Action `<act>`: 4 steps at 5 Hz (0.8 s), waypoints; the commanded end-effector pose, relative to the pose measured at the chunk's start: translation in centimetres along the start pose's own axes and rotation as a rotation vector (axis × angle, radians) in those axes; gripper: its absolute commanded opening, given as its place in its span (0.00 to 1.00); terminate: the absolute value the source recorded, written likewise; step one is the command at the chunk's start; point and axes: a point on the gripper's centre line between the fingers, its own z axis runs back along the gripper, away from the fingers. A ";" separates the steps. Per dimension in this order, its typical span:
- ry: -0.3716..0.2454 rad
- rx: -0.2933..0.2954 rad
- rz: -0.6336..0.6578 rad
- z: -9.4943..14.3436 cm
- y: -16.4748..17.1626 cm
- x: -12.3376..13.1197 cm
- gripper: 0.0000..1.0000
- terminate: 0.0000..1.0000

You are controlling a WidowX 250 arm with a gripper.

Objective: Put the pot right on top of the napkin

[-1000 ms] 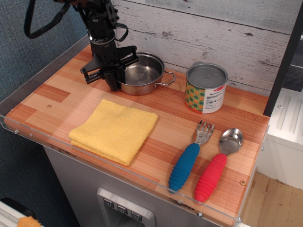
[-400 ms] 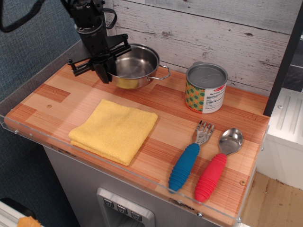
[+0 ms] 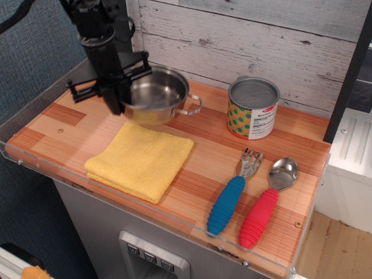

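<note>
The gripper (image 3: 120, 96) is hanging at the far left of the counter (image 3: 70, 125), its black fingers (image 3: 116, 100) pointing straight down and clamping the left rim of the pot (image 3: 156, 96). The fingers are standing close together on that rim, one seemingly inside the wall and one outside, though the exact gap is hard to make out behind the black hardware. The pot is sitting just right of the fingers, touching them, lifted clear of the wood and tilting slightly; its bowl is opening upward and its wire handle (image 3: 190, 106) is sticking out on the side away from the fingers. A yellow glow is reflecting on the pot's underside.

The arm (image 3: 99, 29) is coming down from the upper left, nearly upright, with a crossbar spreading sideways at finger height.

Below the fingers and a little right, the napkin (image 3: 141, 159) is lying flat on the wood, folded, its far corner reaching under the pot's near edge; the pot is hanging above that corner rather than over the middle of the cloth.

Well right of the fingers, the can (image 3: 253, 108) is standing upright by the back wall. Nearer, in front of the can, the fork (image 3: 233, 192) and spoon (image 3: 266, 203) are lying side by side.
</note>
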 end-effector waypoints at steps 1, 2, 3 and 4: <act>-0.022 -0.018 -0.038 1.4 1.3 -1.7 0.00 0.00; -0.017 -0.024 -0.043 0.9 2.3 -2.6 0.00 0.00; -0.016 -0.009 -0.054 0.6 3.1 -3.5 0.00 0.00; -0.009 0.003 -0.053 0.3 3.9 -4.1 0.00 0.00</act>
